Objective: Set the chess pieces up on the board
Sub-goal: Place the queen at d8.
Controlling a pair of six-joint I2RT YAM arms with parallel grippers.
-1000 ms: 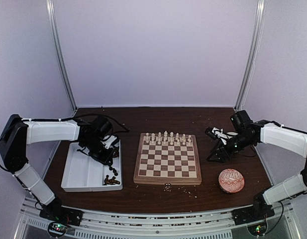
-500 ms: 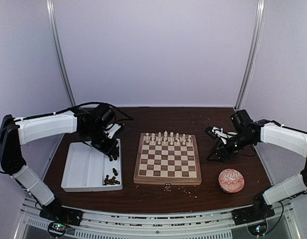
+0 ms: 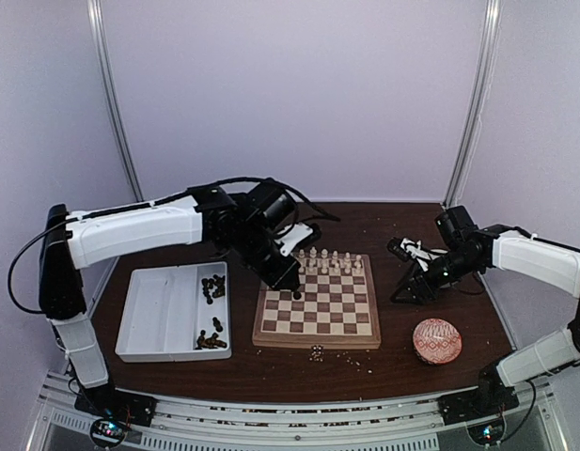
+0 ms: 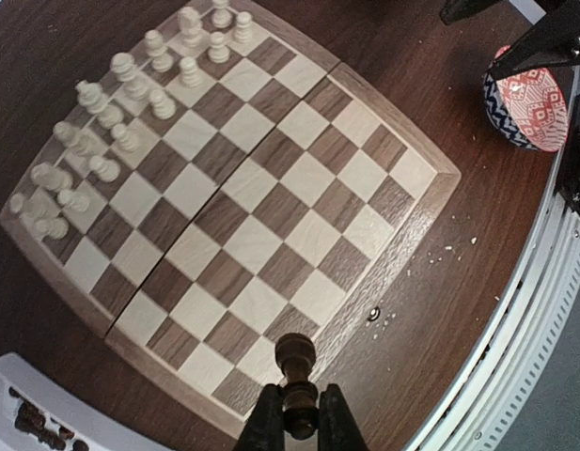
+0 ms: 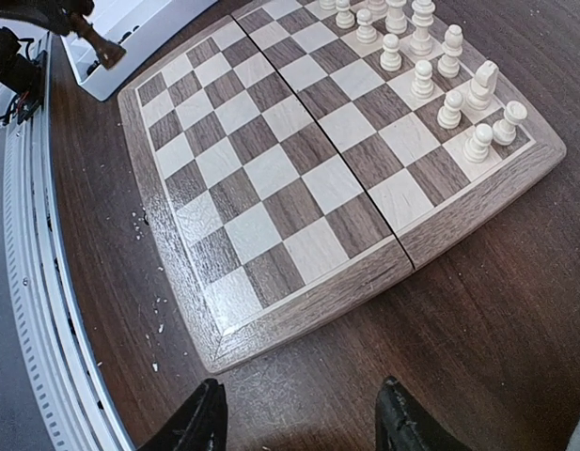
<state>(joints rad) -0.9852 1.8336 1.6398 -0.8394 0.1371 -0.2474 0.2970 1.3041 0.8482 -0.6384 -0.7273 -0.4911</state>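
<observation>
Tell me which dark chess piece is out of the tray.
The dark piece pinched in the left end effector above the board; the other dark pieces lie in the white tray.

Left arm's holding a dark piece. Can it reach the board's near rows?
Probably yes. The left gripper hangs over the board with the dark piece; the near rows are bare, the white pieces fill only the far two, and the right gripper sits off to the right.
</observation>
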